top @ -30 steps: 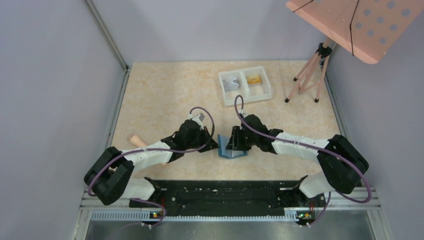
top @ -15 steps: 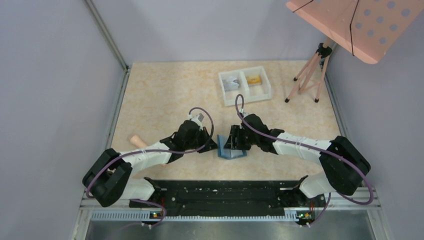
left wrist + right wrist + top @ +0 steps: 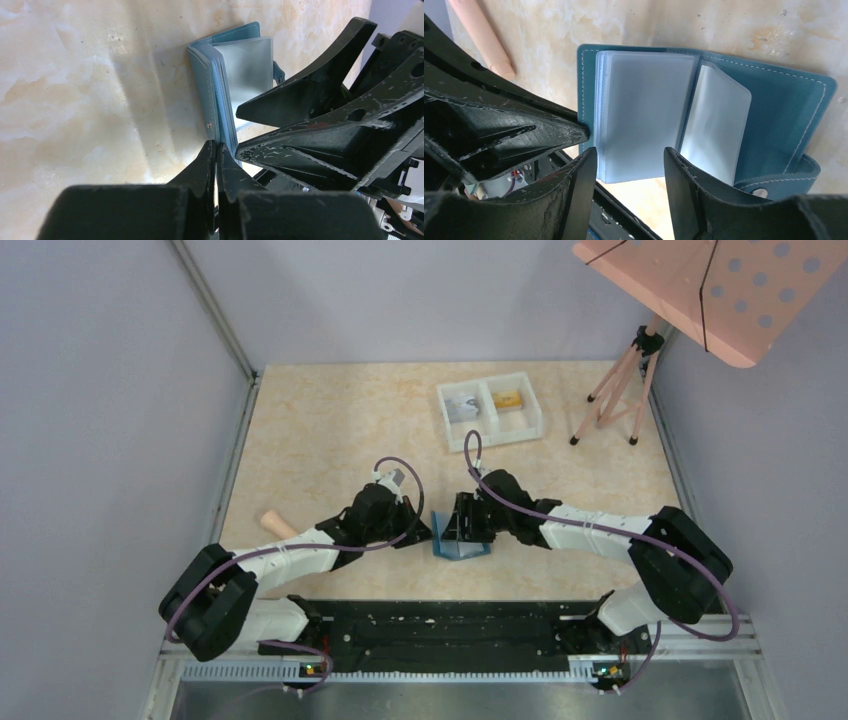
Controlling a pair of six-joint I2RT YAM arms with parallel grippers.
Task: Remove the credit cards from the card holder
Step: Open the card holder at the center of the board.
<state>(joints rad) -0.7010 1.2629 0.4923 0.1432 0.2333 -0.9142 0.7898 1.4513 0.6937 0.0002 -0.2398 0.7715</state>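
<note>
Left gripper [image 3: 216, 146] pinches the card holder [image 3: 204, 82] on beige marbled table [image 3: 75, 75].

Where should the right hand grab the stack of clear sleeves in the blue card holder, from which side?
Take the sleeve stack by its loose edge nearest the right hand, straight in from that side. The sleeves are bound at the fold of the card holder, so only outer edges are free, and that one sits between the open fingers. The left hand pinches the cover.
</note>
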